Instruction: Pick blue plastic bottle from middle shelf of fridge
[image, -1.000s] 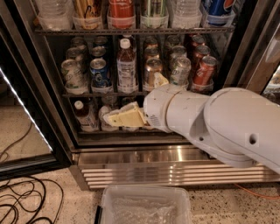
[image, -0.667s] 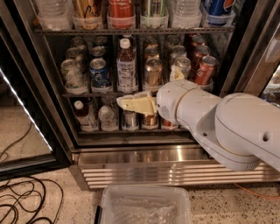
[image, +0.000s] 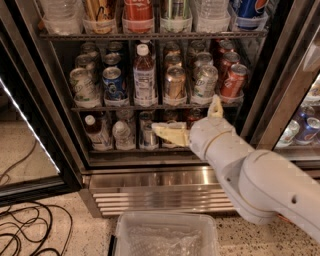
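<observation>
The blue plastic bottle (image: 144, 75) stands upright on the middle shelf (image: 95, 107) of the fridge (image: 60, 107), in the centre-left lane between cans. It has a white cap, a pale label and brown drink. My gripper (image: 193, 120) is in front of the lower shelf, below and to the right of the bottle and apart from it. Its pale fingers are spread, one pointing left (image: 170, 133) and one pointing up (image: 216, 106). It is open and holds nothing.
A blue soda can (image: 113, 82) stands left of the bottle and a gold can (image: 175, 82) right of it. A small red-labelled bottle (image: 93, 131) is on the lower shelf. A clear plastic bin (image: 165, 235) and cables (image: 25, 232) lie on the floor. The open door (image: 30, 125) is at the left.
The arm has swung to the right and the wrist has turned. One finger now points up by the middle shelf's edge. The bottle has not moved.
</observation>
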